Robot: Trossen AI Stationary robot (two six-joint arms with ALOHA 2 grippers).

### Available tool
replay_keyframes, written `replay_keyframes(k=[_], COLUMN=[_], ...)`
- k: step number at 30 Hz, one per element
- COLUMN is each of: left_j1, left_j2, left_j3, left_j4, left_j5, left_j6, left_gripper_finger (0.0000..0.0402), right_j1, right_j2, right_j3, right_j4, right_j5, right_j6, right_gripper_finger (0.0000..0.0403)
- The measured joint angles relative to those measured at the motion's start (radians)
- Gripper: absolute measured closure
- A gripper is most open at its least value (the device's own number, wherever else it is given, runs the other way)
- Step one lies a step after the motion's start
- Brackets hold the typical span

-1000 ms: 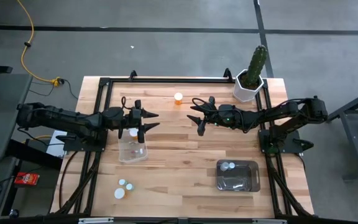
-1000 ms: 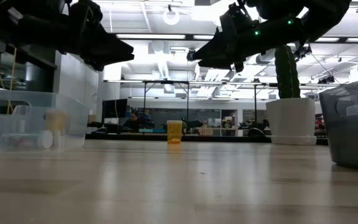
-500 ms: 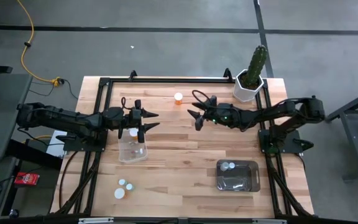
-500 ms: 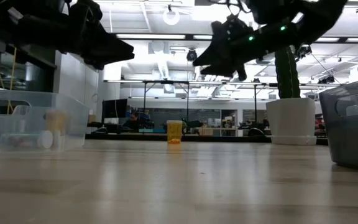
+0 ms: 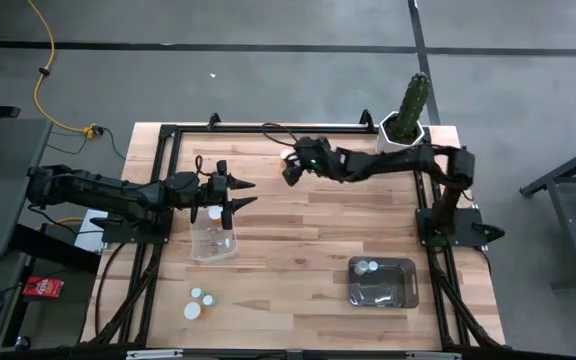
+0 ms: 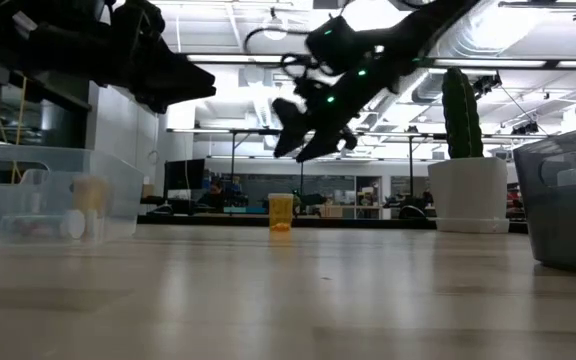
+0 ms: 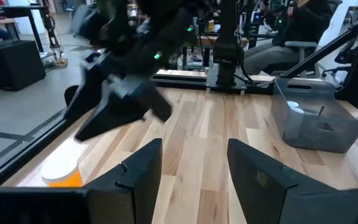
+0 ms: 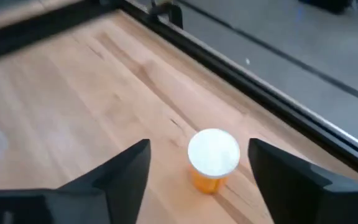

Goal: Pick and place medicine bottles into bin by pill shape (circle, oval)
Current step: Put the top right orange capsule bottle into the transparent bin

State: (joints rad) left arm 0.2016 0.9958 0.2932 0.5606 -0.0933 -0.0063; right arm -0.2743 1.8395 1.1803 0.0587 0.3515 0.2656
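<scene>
From above, my arm partly hid the orange bottle point(image 8: 213, 158); my right claw point(image 8: 197, 165) hung over it, fingers wide apart, touching nothing.

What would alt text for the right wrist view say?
A small orange pill bottle with a white round cap stands upright on the light wooden table, framed between the right claw's two open dark fingers.
</scene>
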Motion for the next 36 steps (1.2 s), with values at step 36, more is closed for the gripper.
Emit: replay_keyframes(k=[36], left_j1=[0.000], left_j2=[0.000], left_j3=[0.000], left_j4=[-0.003], left_j5=[0.006], left_j6=[-0.062], left_gripper_finger=[0.0229], right_j1=[-0.074], right_j2=[0.246], right_j3=[0.261], right_j4=[-0.243], right_j5=[-0.029], right_j6=[0.164], right_gripper_finger=[0.0095])
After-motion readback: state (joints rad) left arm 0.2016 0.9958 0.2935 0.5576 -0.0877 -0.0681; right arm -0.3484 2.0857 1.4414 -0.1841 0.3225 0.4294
